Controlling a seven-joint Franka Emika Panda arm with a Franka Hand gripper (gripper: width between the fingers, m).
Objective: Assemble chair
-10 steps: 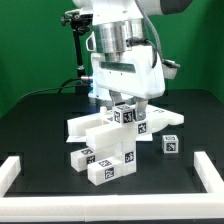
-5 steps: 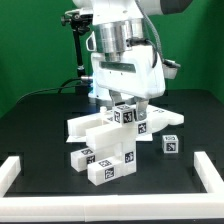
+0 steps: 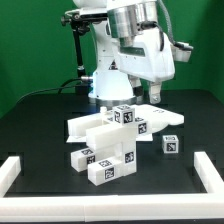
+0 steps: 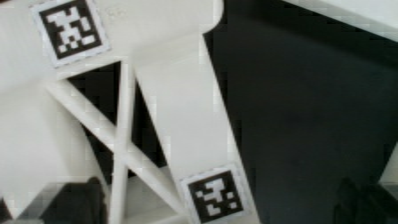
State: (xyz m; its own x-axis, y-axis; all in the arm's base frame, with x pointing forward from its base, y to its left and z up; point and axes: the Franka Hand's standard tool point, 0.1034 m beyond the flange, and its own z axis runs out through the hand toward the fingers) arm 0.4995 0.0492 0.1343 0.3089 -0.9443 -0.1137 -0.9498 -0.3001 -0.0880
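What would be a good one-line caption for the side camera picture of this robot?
White robot arm's open gripper raised above a cluster of white blocky plastic chair parts with black-and-white tags on a black table.

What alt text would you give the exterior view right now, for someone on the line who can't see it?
The gripper hangs open and empty above a cluster of white chair parts with black-and-white tags on a black table. One small tagged cube sits apart on the exterior view's right, and low white border rails frame the near edge.
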